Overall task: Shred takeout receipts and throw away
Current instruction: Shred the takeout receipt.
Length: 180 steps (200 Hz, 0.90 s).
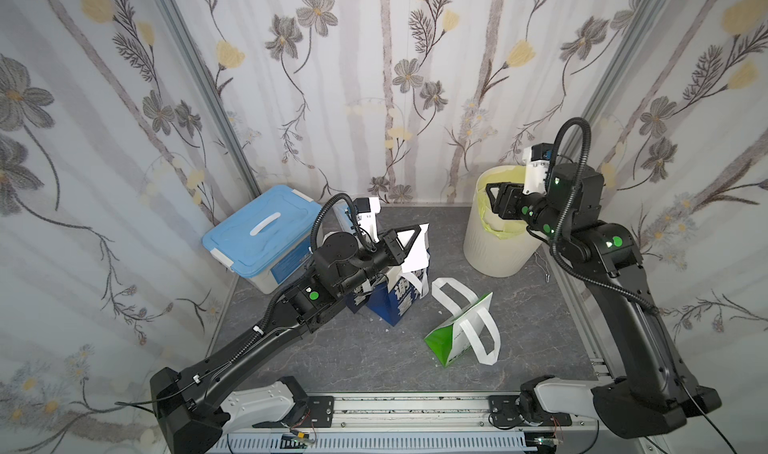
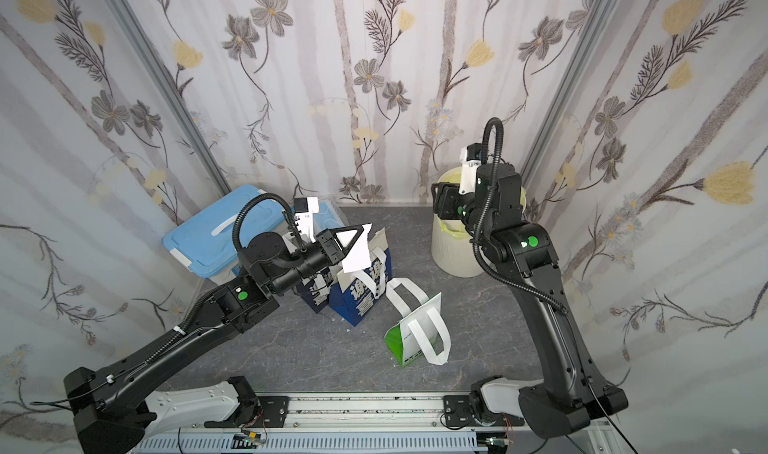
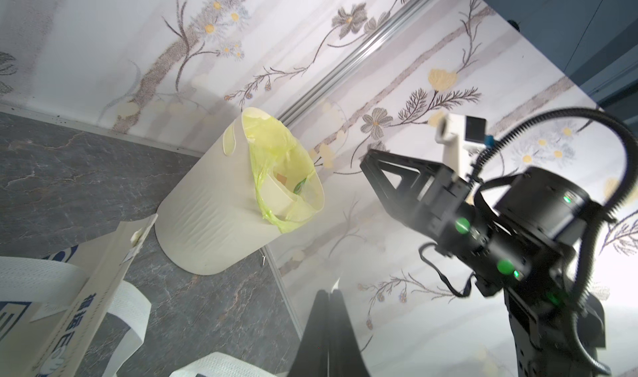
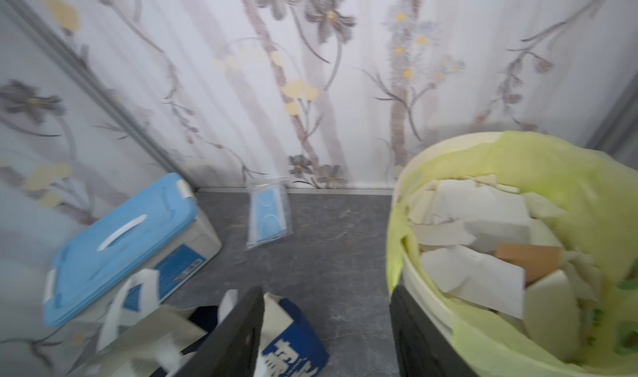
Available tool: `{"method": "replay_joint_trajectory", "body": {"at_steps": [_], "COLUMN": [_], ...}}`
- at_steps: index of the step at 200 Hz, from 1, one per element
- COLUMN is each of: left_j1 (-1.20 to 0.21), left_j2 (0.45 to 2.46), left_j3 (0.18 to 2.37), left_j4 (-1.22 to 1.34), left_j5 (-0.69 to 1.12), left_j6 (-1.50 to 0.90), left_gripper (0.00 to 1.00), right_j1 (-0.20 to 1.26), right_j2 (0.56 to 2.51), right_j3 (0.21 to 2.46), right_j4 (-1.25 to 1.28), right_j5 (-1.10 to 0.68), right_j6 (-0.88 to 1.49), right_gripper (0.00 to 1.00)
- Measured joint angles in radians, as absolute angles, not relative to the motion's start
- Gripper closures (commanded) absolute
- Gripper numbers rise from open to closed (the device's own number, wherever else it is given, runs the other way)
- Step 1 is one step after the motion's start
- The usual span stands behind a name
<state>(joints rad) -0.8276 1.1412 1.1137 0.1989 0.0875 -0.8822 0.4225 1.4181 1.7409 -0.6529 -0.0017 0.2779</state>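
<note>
Your receipt (image 1: 417, 254) is up off the tabletop (image 1: 374, 360), pinched in the left gripper (image 1: 413, 238), whose jaws are closed flat on its upper edge. Both top views show it as a plain white sheet hanging just above the open mouth of the dark blue paper bag (image 1: 395, 306). Torn white pieces (image 4: 483, 278) lie inside the trash bin (image 1: 486, 244), on its yellow-green liner (image 4: 552, 171). The right gripper (image 1: 492, 196) hangs over that bin's rim with its jaws spread apart and nothing between them.

Around the receipt you have the blue bag directly beneath it. The green-and-white paper bag (image 1: 444, 344) lies on its side nearer the robot, and the blue-lidded box (image 1: 262, 231) sits behind the left arm. A packet of blue masks (image 4: 269, 213) sits near the back wall. Between the receipt and the bin lies bare tabletop.

The left arm covers the left part of the blue bag and a corner of the box, and the right arm covers part of the bin's rim. In the left wrist view you see only a thin white sliver of paper (image 3: 336, 285) at the closed fingers. The right wrist view is blurred, and you cannot read any print on the sheet.

The receipt's broad face is turned up toward the camera head. Its long axis appears to run from the pinch down toward the bag, ending in a slanted free edge.
</note>
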Motion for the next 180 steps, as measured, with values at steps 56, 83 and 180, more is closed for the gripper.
{"method": "replay_joint_trajectory", "body": {"at_steps": [56, 83, 180], "left_j1": [-0.828, -0.828, -0.828], "left_j2": [1.147, 1.154, 1.16], "left_j3": [1.081, 1.072, 1.05], "left_j4": [0.337, 0.376, 0.45], "left_j5": [0.006, 0.004, 0.02], "left_j6": [-0.977, -1.002, -1.033], "left_gripper": [1.0, 1.0, 1.0], "right_j1": [0.732, 0.805, 0.855], "right_j2": [1.245, 1.231, 1.276], "right_j3": [1.434, 1.362, 1.309], "right_j4": [-0.407, -0.315, -0.17], "right_j5": [-0.129, -0.128, -0.165], "right_j6": [0.503, 0.612, 0.772], "right_gripper": [0.35, 0.34, 0.57]}}
